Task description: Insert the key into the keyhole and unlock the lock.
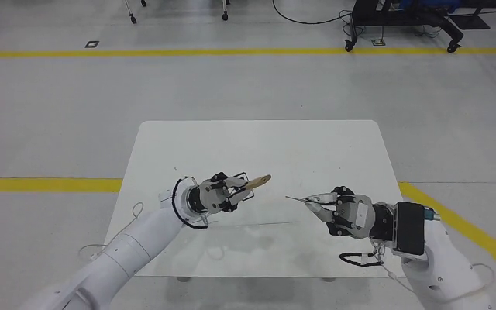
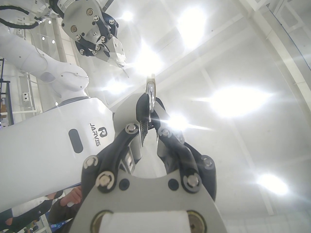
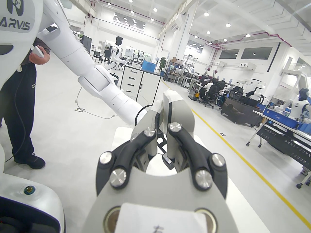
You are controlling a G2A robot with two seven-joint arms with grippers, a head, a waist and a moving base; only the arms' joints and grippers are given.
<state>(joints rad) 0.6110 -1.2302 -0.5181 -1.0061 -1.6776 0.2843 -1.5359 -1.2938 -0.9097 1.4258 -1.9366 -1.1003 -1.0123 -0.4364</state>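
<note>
Right hand (image 1: 319,202), key (image 1: 298,199) at its tip

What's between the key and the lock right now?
Nothing: the top view shows an open gap between key and lock, with bare white table below.

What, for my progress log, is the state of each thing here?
lock: held in the air, no key in it yet.
key: held in the air, tip toward the lock, apart from it.
left gripper: shut on the lock.
right gripper: shut on the key.
</note>
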